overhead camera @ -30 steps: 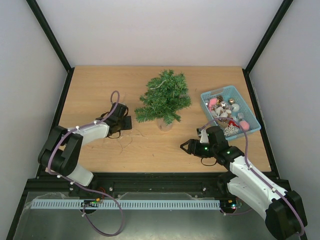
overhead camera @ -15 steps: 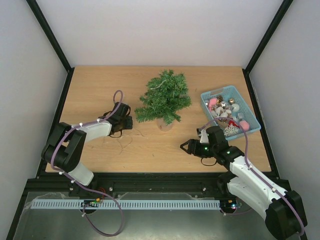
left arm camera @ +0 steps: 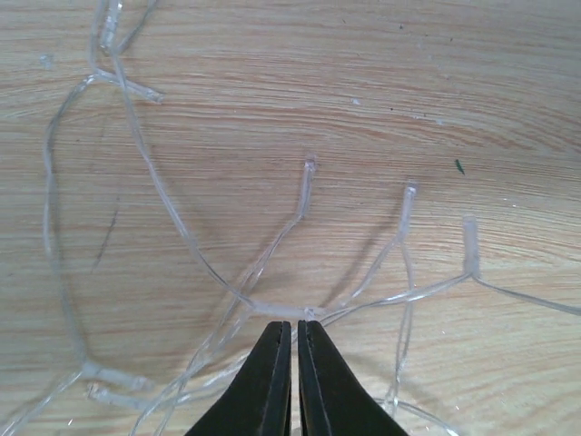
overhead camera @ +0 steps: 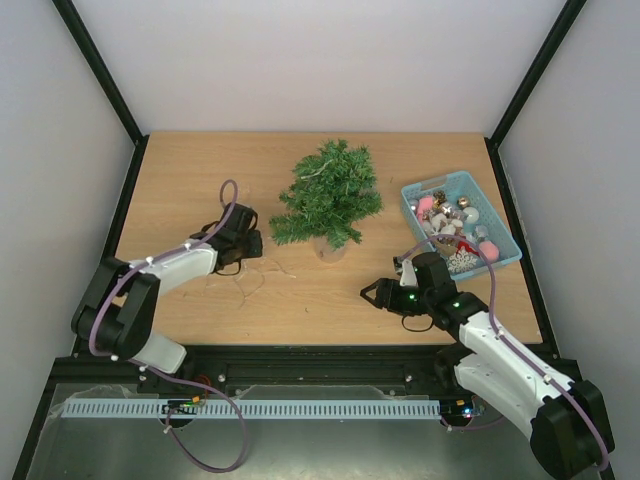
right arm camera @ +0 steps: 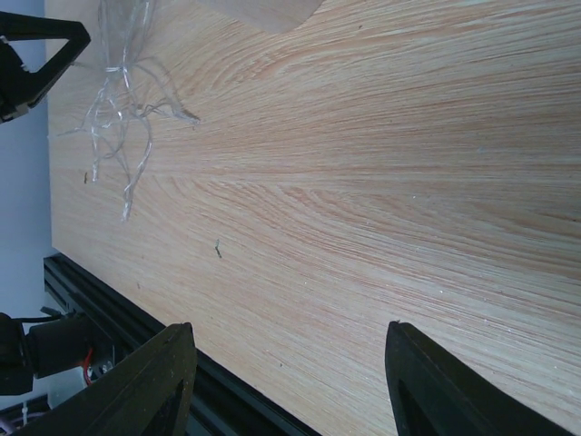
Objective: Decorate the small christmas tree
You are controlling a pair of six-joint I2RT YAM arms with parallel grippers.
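Observation:
The small christmas tree (overhead camera: 328,195) stands upright at the table's middle back on its brownish base. A clear string of lights (overhead camera: 245,282) lies tangled on the wood left of the tree; it also shows in the left wrist view (left arm camera: 191,254) and the right wrist view (right arm camera: 123,100). My left gripper (overhead camera: 240,243) is low over that string, jaws closed, with a strand pinched at the tips (left arm camera: 293,324). My right gripper (overhead camera: 372,293) is open and empty (right arm camera: 289,327) over bare wood near the front edge, pointing left.
A light-blue basket (overhead camera: 505,250) holding several ornaments sits at the right, behind my right arm. The black frame rail (right arm camera: 100,318) runs along the table's front edge. Black posts stand at the back corners.
My left arm shifted its elbow in and back out, while its gripper stayed over the string. The right arm, the tree and the basket have not moved.

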